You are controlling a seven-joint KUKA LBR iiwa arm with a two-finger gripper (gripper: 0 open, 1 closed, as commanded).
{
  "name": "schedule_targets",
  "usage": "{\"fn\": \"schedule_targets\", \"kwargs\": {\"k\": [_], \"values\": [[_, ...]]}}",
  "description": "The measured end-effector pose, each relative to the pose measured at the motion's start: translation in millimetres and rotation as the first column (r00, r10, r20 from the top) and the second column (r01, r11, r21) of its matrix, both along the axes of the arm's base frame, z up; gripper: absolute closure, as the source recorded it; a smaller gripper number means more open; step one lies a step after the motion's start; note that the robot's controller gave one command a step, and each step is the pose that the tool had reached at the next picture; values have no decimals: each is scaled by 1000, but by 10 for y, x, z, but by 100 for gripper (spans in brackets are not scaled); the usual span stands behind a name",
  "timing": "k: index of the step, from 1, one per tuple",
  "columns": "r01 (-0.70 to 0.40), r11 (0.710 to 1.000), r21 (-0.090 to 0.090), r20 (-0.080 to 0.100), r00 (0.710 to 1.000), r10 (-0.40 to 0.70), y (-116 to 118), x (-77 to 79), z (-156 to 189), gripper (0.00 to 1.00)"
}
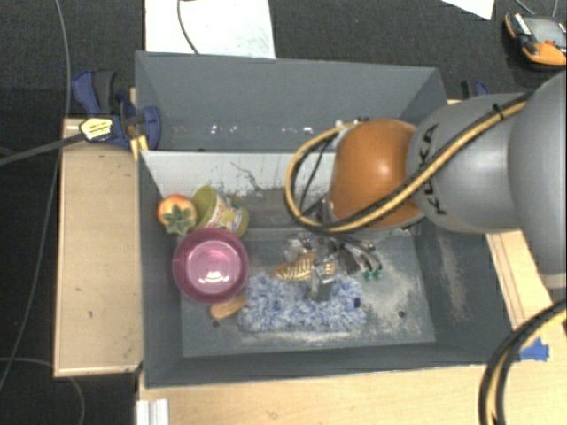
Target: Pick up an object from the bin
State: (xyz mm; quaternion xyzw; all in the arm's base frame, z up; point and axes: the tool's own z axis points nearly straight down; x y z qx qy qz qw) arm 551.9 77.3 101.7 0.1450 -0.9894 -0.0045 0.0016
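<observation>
The gripper (321, 277) is low in the middle of the bin (266, 104), its tip at the back edge of a blue-and-white fuzzy cloth (301, 312). Its metal parts are tangled against the cloth's pile, so I cannot tell whether it is open or closed, or whether it has hold of anything. The cloth spreads from the tip toward the front wall, and its long axis runs left to right across the floor. A straight descent would therefore catch only its rim. To bite into the body of the cloth, I judge the tip would need to move a little toward the front. Just beside the tip, on the view's left, lies a small golden ridged thing (295, 270), near enough to be caught by mistake. Farther left stands a round pink cup (211, 266) with a tan scrap (229, 308) at its foot. Behind the cup, a yellow-green can (220, 209) and an orange-red fruit (175, 212) rest near the left wall, well apart from the gripper.
</observation>
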Motion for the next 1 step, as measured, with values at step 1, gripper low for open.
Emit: {"fn": "schedule_targets", "kwargs": {"k": [1], "values": [[1, 1000, 0, 0, 1000, -1, -1, 2, 379, 100]]}}
